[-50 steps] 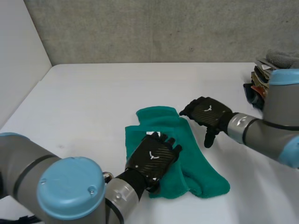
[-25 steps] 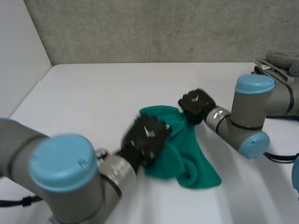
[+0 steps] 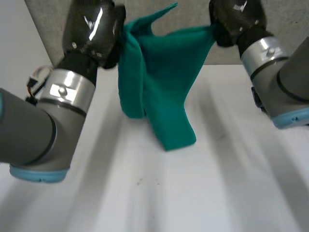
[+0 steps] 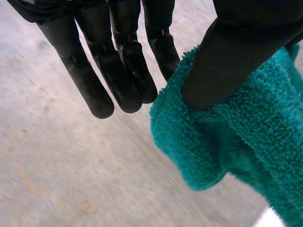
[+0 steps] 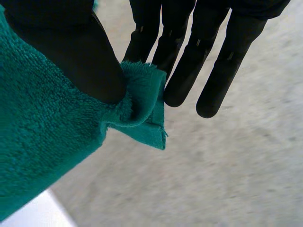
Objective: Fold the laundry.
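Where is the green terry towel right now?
In the head view, the green terry towel hangs over the white table, pinched at its top by the left hand and the right hand.

We see a smooth white worktop (image 3: 217, 193) running from the near edge out to a far edge, where it meets a rough grey concrete wall (image 3: 217, 55). On the left it ends against a plain white side panel (image 3: 29, 72). A few tiny dark specks (image 3: 139, 181) mark its surface near the middle. A teal terry-cloth towel (image 3: 164, 72) hangs over the far half; we cannot tell whether its lowest fold touches the worktop.
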You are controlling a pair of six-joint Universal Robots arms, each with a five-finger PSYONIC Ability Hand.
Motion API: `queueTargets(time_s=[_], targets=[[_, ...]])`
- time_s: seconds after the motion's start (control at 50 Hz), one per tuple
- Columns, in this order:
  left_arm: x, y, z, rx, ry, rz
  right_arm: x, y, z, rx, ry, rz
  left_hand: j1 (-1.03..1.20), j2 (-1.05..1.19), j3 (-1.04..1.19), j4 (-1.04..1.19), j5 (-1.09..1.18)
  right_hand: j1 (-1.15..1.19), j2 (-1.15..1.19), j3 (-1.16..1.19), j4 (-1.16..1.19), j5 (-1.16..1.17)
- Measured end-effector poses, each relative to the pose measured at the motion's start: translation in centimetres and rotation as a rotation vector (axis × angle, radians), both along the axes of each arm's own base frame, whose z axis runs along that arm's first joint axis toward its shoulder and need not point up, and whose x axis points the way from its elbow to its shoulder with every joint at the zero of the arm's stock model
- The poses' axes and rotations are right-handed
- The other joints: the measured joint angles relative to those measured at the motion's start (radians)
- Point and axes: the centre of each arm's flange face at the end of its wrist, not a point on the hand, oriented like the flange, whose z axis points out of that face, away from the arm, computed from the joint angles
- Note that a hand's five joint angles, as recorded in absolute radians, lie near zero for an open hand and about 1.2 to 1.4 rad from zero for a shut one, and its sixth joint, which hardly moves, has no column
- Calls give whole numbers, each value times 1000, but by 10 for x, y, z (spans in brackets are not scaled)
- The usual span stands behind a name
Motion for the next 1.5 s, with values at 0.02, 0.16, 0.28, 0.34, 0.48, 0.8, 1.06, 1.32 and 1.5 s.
queueTargets(time_s=[0.02, 0.16, 0.28, 0.34, 0.48, 0.8, 1.06, 1.32, 1.5], targets=[[0, 2, -4, 14, -6, -5, 1, 1, -5, 15, 10, 11, 0, 0, 0, 0, 0, 0, 0, 1, 0, 2], [-3, 28, -41, 142, -52, -66, 15, -4, -67, 166, 103, 124, 0, 0, 0, 3, 0, 0, 0, 4, 0, 2], [-5, 51, -41, 165, -56, -113, 38, -21, -122, 255, 126, 191, 0, 0, 0, 3, 0, 0, 0, 4, 1, 2], [-5, 58, -34, 155, -50, -125, 51, -25, -134, 270, 103, 221, 0, 1, 0, 3, 0, 0, 0, 4, 1, 2], [-2, 67, -8, 108, -19, -135, 80, -22, -135, 283, -58, 343, 0, 1, 0, 3, 0, -481, -554, -551, -556, -528], [-3, 64, 21, 42, 17, -126, -13, -8, -96, 612, 0, 27, 0, 1, 0, 4, 0, -887, -961, -981, -985, -926], [-5, 62, 39, 13, 40, -129, -26, 65, -165, 1019, 33, 34, 0, 1, 0, 4, 0, -887, -961, -981, -985, -926], [-9, 72, 52, 4, 56, -156, 38, 96, -195, 1072, -198, 250, 0, 1, 0, 4, 0, -75, -131, -162, -173, -120], [2, 75, 60, 18, 79, -95, 13, 40, -155, 732, -134, 27, 0, 1, 1, 4, 0, 13, 6, -1, 0, 9]])
